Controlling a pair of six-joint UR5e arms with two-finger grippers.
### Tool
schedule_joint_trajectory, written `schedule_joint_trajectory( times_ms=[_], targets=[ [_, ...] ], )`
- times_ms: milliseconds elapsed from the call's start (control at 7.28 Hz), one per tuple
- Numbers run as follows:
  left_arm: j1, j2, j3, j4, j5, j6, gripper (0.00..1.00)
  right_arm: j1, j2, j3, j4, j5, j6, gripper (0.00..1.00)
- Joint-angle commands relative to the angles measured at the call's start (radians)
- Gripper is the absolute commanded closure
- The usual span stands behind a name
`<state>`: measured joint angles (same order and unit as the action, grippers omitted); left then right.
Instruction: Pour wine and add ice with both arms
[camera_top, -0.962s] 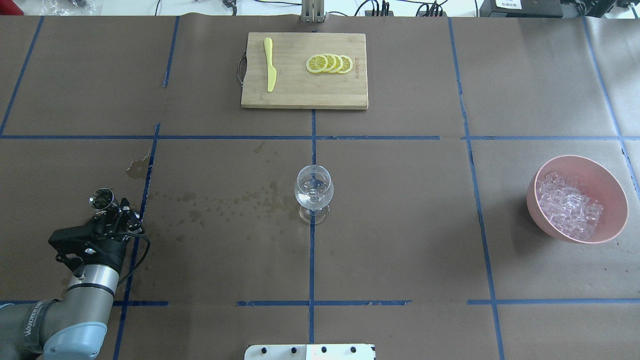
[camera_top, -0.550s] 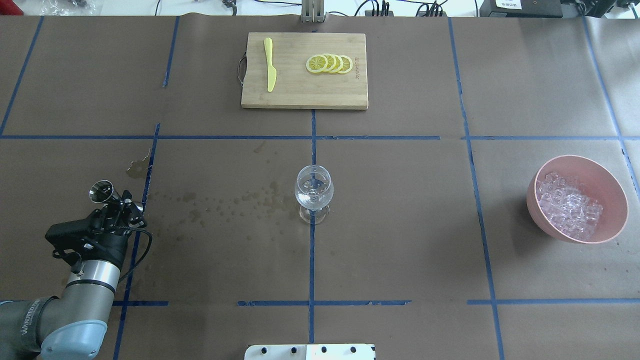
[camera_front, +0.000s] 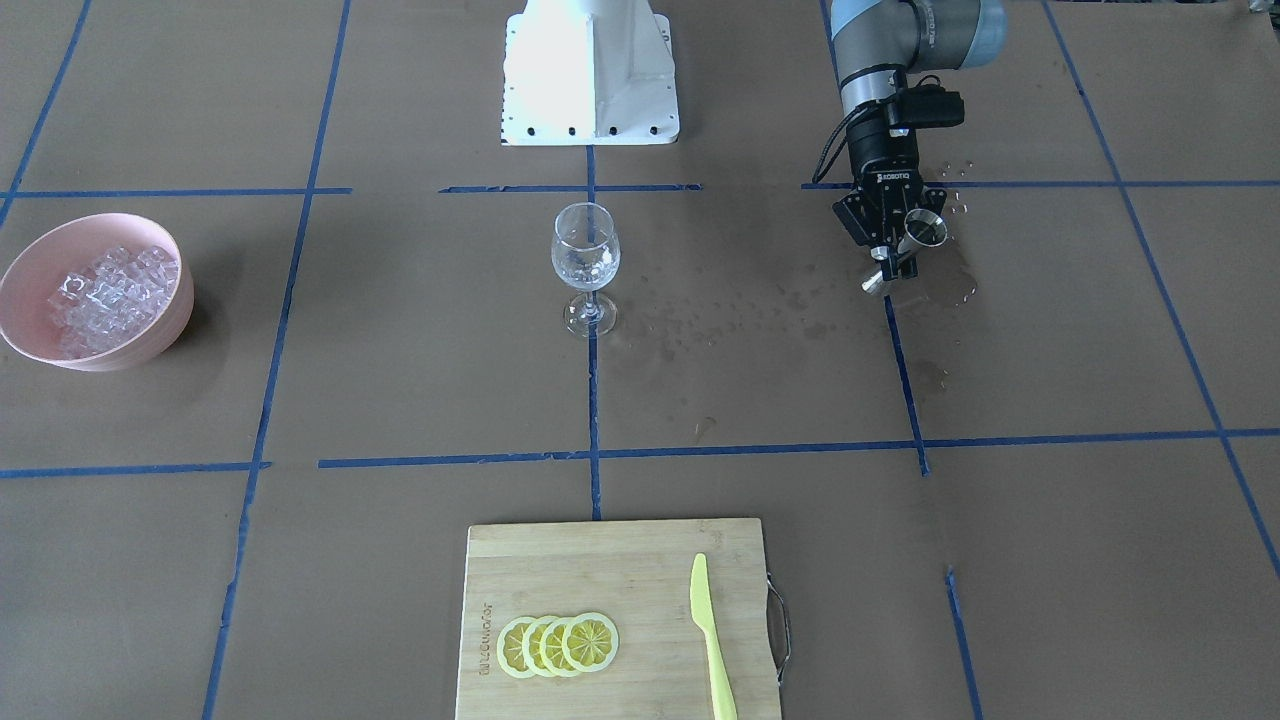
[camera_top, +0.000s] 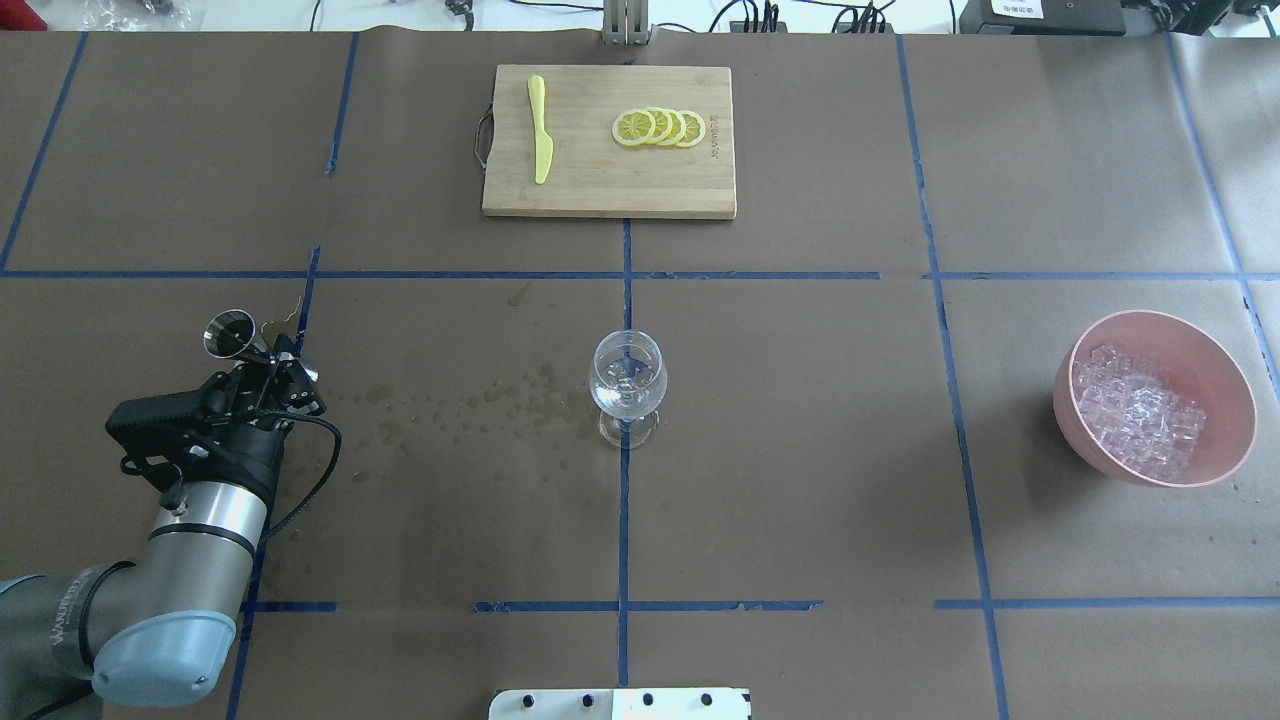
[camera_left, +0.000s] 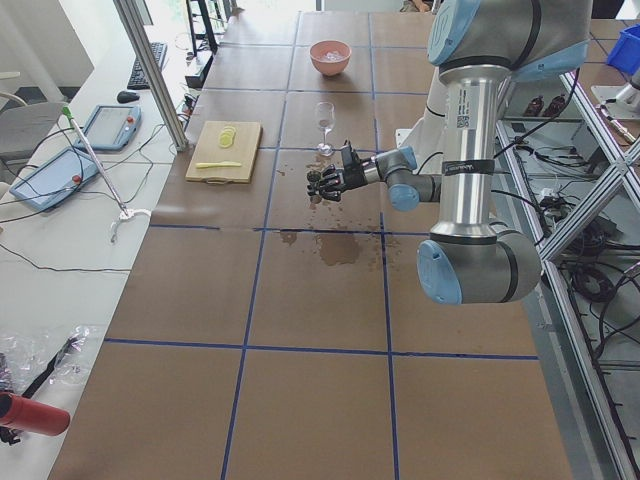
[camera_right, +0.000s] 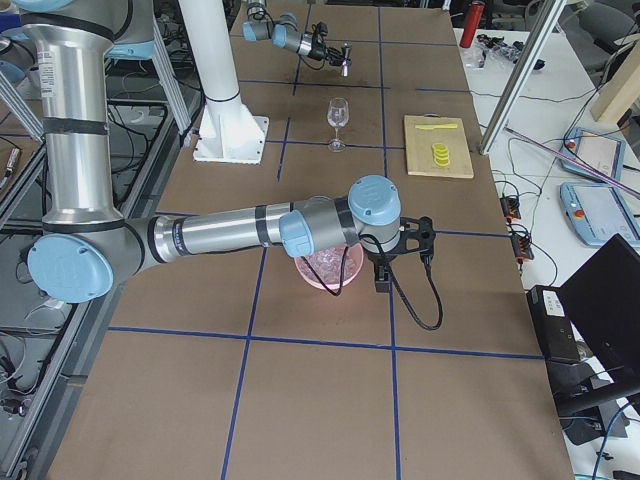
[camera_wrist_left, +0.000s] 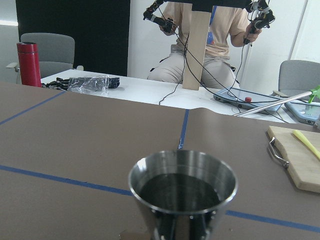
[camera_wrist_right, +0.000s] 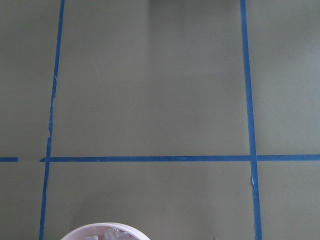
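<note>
My left gripper (camera_top: 268, 362) (camera_front: 893, 252) is shut on a double-ended steel jigger (camera_top: 228, 333) (camera_front: 921, 232), held above the paper at the left of the table. The left wrist view shows the dark inside of its upper cup. A clear wine glass (camera_top: 627, 385) (camera_front: 585, 255) stands upright at the table's centre, well to the right of the jigger. Ice (camera_top: 1135, 410) (camera_front: 100, 295) fills a pink bowl (camera_top: 1228, 380) at the far right. My right gripper (camera_right: 381, 280) shows only in the exterior right view, beside that bowl; it is open.
A bamboo cutting board (camera_top: 600, 185) with lemon slices (camera_top: 658, 127) and a yellow knife (camera_top: 540, 130) lies at the far centre. Wet spots (camera_top: 450, 405) mark the paper between jigger and glass. A person (camera_wrist_left: 210, 55) sits beyond the table's far edge.
My left gripper has carried the jigger farther from the robot's base and slightly toward the glass. Glass, bowl and board have not moved.
</note>
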<state>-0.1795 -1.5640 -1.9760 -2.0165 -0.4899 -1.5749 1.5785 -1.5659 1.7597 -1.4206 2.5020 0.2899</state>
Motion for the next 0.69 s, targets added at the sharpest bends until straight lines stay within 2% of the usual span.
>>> schedule_joint_trajectory(
  times_ms=[0,275,550],
  targets=[
    [-0.015,-0.043,-0.003,-0.039,-0.004,0.19,1.0,-0.005,0.0,0.003,-0.001,-0.002,0.0,0.0],
    [-0.015,-0.094,-0.006,-0.129,-0.004,0.345,1.0,-0.026,-0.019,0.05,-0.009,0.0,0.014,0.0],
    [-0.015,-0.189,-0.009,-0.131,-0.007,0.488,1.0,-0.105,-0.061,0.179,-0.008,-0.011,0.157,0.0]
  ],
)
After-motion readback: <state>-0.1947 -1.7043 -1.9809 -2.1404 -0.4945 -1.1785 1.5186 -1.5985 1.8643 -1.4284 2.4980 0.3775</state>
